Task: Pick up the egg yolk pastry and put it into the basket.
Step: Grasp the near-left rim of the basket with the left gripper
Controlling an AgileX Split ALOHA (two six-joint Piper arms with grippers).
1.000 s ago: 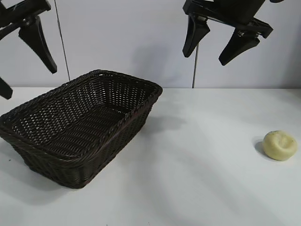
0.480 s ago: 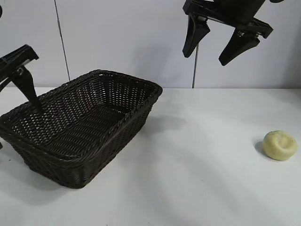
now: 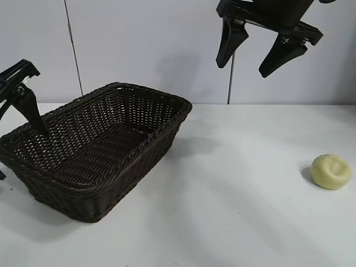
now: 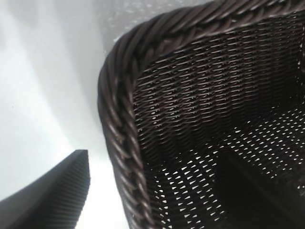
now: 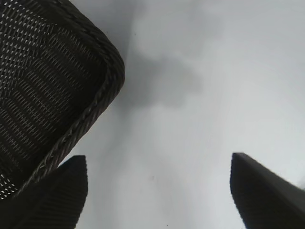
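- The egg yolk pastry point(image 3: 331, 171) sits alone on the white bench point(image 3: 239, 211), far out toward the right edge of the exterior view, untouched, dented top facing up.
- The basket point(image 3: 133, 147) stands on the opposite side of the bench, well apart from the pastry, and nothing shows inside it (the weave is bare in both wrist views too).
- The right gripper point(image 3: 262, 49) hangs high above the bench, roughly between basket and pastry, its jaws spread wide with nothing in them.
- From the right wrist view only a corner of the basket and bare bench lie below; the pastry is not in that view, so the gripper is not over it.
- The left gripper point(image 3: 12, 130) is low at the basket's far-left end, jaws spread and holding nothing; one fingertip hangs over the braided rim, the other outside it.
- Judgement on progress: the task looks barely begun, nothing grasped, nothing delivered.
- All that counts remains: reach the pastry, close on it gently (it looks soft), lift, carry across, release inside the basket.
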